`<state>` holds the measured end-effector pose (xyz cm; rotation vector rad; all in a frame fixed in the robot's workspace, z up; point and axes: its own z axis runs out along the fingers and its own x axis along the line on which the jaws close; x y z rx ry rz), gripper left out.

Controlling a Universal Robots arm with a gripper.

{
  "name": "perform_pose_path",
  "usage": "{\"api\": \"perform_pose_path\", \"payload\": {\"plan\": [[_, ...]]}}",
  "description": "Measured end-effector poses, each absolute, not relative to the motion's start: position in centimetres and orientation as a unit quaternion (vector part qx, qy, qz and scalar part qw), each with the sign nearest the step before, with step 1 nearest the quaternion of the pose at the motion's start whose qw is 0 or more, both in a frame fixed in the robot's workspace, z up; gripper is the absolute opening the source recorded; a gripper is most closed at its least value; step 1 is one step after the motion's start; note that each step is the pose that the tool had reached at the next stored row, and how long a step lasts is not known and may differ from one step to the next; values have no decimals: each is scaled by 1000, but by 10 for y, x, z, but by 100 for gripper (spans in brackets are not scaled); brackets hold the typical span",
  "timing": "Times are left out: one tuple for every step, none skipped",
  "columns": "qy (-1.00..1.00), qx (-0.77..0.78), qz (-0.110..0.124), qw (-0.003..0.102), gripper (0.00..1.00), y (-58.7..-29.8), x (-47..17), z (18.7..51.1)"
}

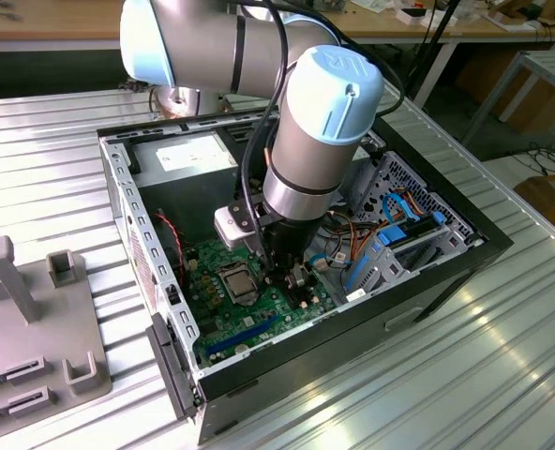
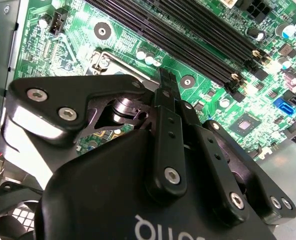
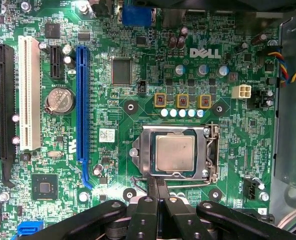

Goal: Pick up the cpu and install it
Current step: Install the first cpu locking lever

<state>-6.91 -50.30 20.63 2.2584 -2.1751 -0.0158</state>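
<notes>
The cpu [image 3: 175, 153], a square silver chip, lies flat in its socket [image 3: 208, 150] on the green motherboard [image 3: 138, 100], inside the metal retention frame. In the exterior view the socket [image 1: 238, 281] sits in the open black computer case [image 1: 427, 272], and my gripper [image 1: 282, 277] reaches down into the case just to the exterior view's right of it. My gripper [image 3: 158, 186] is shut, its two black fingers [image 3: 163, 200] pressed together with nothing visible between them. Their tips hover at the socket's edge by the thin lever [image 3: 183, 183]. In the second wrist view my gripper [image 2: 165, 82] hides most of the socket.
A blue slot [image 3: 82, 100], white slot [image 3: 29, 95] and coin battery [image 3: 59, 100] lie on the board. Black memory slots [image 2: 188, 40] run nearby. Blue and orange cables [image 1: 390, 234] crowd the case's drive side. A grey fixture [image 1: 34, 319] stands on the ribbed metal table.
</notes>
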Motion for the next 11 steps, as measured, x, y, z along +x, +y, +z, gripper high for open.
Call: {"api": "perform_pose_path", "payload": {"plan": [[-693, 721, -5, 3, 11, -503, -69, 206], [-693, 721, -5, 3, 11, -503, -69, 206], [-693, 721, -5, 3, 11, -503, -69, 206], [-692, 722, -5, 3, 11, -503, -69, 206], [-692, 722, -5, 3, 11, -503, -69, 206], [-691, 722, -5, 3, 11, -503, -69, 206], [-691, 723, -5, 3, 11, -503, -69, 206], [-691, 723, -5, 3, 11, -503, -69, 206], [-690, 724, -5, 3, 11, -503, -69, 205], [-690, 724, -5, 3, 11, -503, -69, 205], [-690, 724, -5, 3, 11, -503, -69, 205]]}}
